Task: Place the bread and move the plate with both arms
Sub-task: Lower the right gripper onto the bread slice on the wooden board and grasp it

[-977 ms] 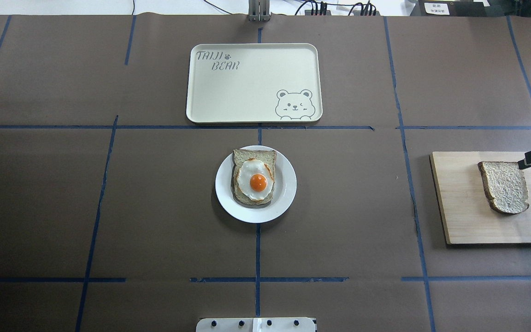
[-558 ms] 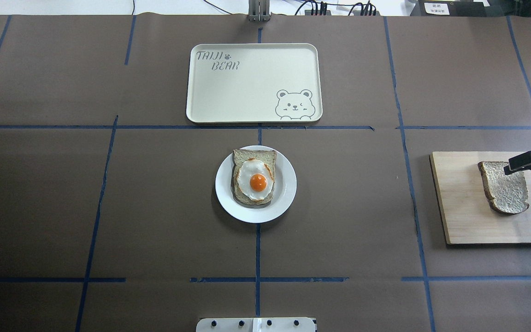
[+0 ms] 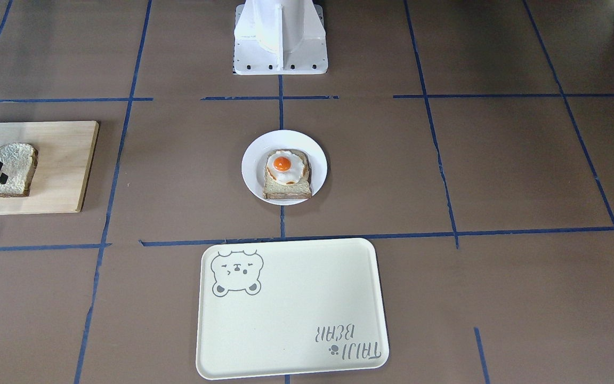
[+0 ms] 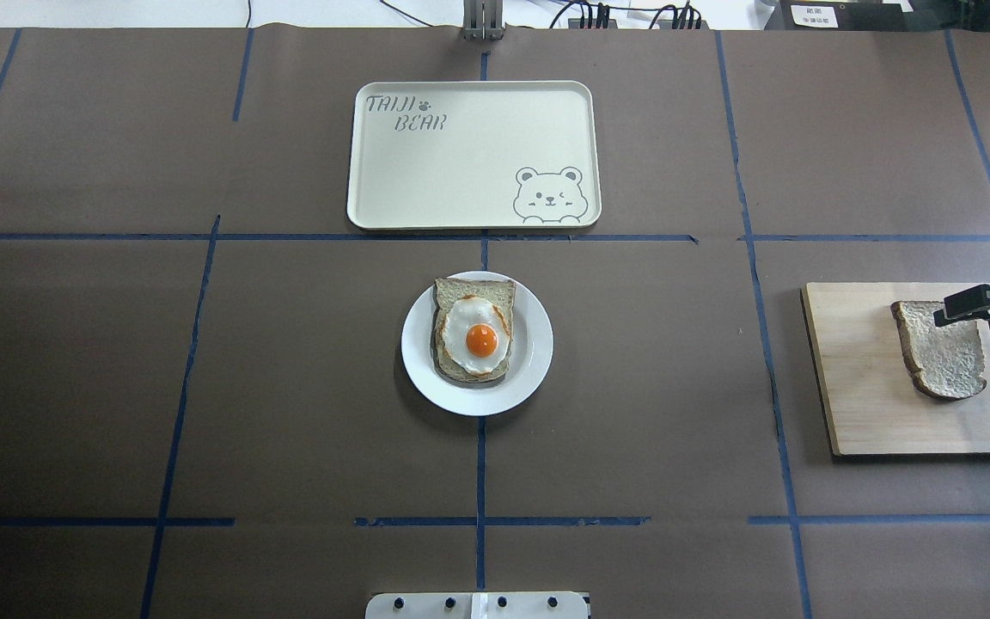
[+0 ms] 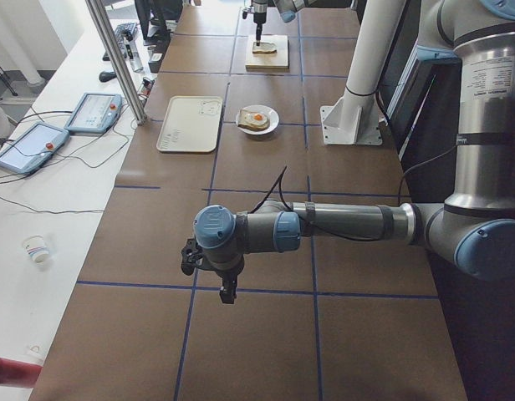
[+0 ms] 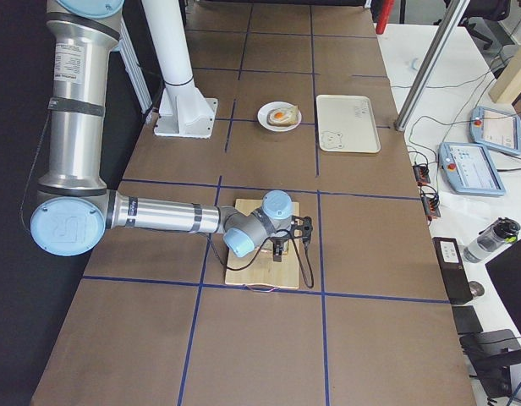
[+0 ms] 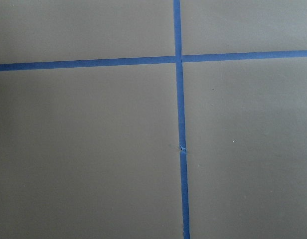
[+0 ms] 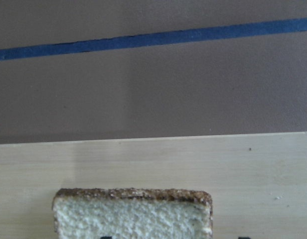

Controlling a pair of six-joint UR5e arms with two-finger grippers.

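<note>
The plain bread slice (image 4: pixel 942 357) lies flat on a wooden board (image 4: pixel 864 387) at the table's right side; it also shows in the front view (image 3: pixel 11 170) and the right wrist view (image 8: pixel 133 216). My right gripper (image 4: pixel 972 308) hovers over the slice's far right corner, open, with its fingertips wide apart at the bottom edge of the wrist view. The white plate (image 4: pixel 534 361) sits at the table's centre and carries a second slice with a fried egg (image 4: pixel 473 331). My left gripper (image 5: pixel 226 292) hangs over bare table far to the left; I cannot tell whether it is open or shut.
A cream rectangular tray with a bear drawing (image 4: pixel 461 172) lies just beyond the plate. The white pedestal base (image 3: pixel 280 37) stands on the near side of the plate. Blue tape lines cross the brown table cover.
My right gripper has moved left from beside the bread's far right corner to over the slice. The bread, plate and tray have not moved.
</note>
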